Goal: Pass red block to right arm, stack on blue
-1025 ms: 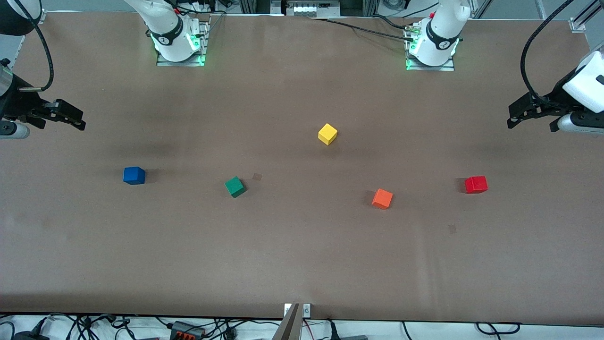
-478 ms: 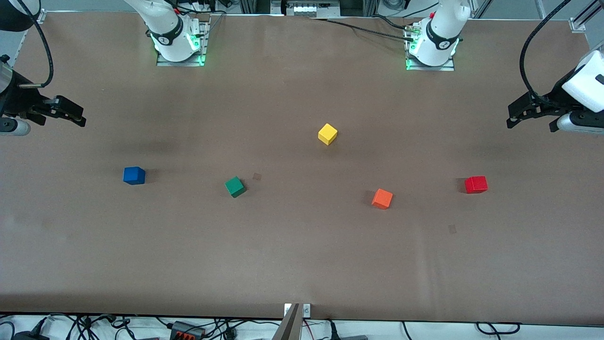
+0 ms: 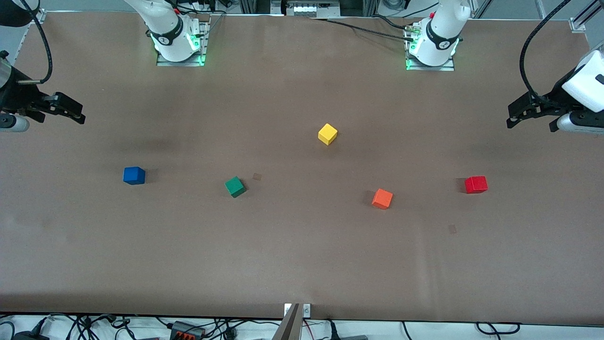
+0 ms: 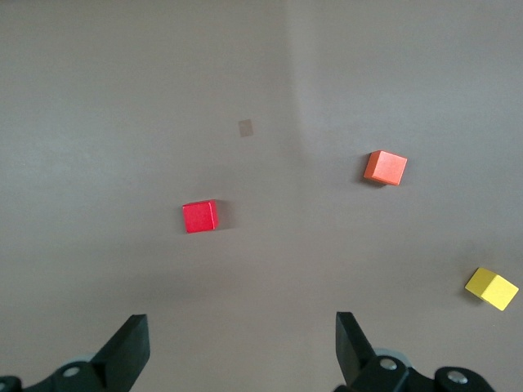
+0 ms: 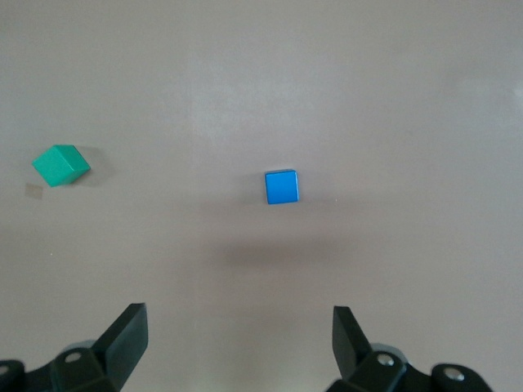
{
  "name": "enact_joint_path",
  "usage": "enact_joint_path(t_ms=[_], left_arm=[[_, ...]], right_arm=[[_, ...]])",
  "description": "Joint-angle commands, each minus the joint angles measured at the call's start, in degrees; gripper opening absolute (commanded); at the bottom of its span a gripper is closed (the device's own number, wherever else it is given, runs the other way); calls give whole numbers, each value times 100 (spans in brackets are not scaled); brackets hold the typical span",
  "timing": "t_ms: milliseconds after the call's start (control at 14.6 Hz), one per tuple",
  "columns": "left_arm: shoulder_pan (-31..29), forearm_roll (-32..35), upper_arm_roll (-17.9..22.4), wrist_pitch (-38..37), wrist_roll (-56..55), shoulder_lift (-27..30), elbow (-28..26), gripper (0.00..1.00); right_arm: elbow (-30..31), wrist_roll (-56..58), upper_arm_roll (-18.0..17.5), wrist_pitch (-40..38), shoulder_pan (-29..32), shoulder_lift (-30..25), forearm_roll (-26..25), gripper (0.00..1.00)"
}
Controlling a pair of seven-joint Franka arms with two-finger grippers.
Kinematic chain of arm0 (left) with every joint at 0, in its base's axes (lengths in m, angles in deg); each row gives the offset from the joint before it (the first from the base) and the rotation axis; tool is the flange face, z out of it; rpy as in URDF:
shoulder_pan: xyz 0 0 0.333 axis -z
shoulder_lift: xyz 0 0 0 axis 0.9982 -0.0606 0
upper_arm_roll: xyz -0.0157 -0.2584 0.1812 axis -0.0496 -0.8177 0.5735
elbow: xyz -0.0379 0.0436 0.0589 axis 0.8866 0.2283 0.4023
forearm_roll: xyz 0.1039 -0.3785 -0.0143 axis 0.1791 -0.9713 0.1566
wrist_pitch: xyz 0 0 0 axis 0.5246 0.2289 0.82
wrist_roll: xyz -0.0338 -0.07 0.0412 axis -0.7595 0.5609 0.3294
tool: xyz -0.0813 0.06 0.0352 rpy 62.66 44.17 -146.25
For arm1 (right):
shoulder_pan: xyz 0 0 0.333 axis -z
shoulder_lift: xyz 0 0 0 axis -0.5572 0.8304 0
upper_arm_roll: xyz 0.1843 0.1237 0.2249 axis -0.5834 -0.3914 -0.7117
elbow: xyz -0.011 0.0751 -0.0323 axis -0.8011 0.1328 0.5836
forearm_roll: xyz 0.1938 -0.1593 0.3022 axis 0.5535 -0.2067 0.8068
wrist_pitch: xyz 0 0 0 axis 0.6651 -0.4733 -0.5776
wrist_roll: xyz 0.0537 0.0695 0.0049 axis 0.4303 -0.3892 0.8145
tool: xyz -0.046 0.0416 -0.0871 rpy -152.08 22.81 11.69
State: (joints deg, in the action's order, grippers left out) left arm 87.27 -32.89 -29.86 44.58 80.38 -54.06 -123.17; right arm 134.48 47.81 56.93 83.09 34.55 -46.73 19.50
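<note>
The red block [image 3: 475, 184] sits on the brown table toward the left arm's end; it also shows in the left wrist view [image 4: 199, 216]. The blue block [image 3: 134, 175] sits toward the right arm's end and shows in the right wrist view [image 5: 282, 187]. My left gripper [image 3: 531, 120] hangs open and empty in the air near its table end, apart from the red block; its jaws [image 4: 241, 343] stand wide. My right gripper [image 3: 59, 118] hangs open and empty near the other end, apart from the blue block; its jaws [image 5: 239, 339] stand wide.
A green block [image 3: 235, 186] lies beside the blue one toward the middle. An orange block [image 3: 382, 199] lies beside the red one toward the middle. A yellow block [image 3: 327, 134] lies farther from the front camera, mid-table. Both arm bases stand along the table's back edge.
The right gripper has shifted slightly upward in the front view. The left gripper and all blocks have barely moved.
</note>
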Motion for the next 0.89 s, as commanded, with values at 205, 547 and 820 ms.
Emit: enact_joint_path(t_ms=[205, 547, 820], left_arm=[[-13, 1, -25, -146, -54, -51, 168, 100], [-21, 1, -16, -295, -72, -95, 221, 100], [-39, -34, 18, -322, -72, -367, 353, 100]], right_arm=[[435, 63, -14, 182, -8, -370, -92, 100], [304, 54, -6, 191, -8, -274, -92, 100], [286, 54, -6, 191, -8, -273, -83, 100]])
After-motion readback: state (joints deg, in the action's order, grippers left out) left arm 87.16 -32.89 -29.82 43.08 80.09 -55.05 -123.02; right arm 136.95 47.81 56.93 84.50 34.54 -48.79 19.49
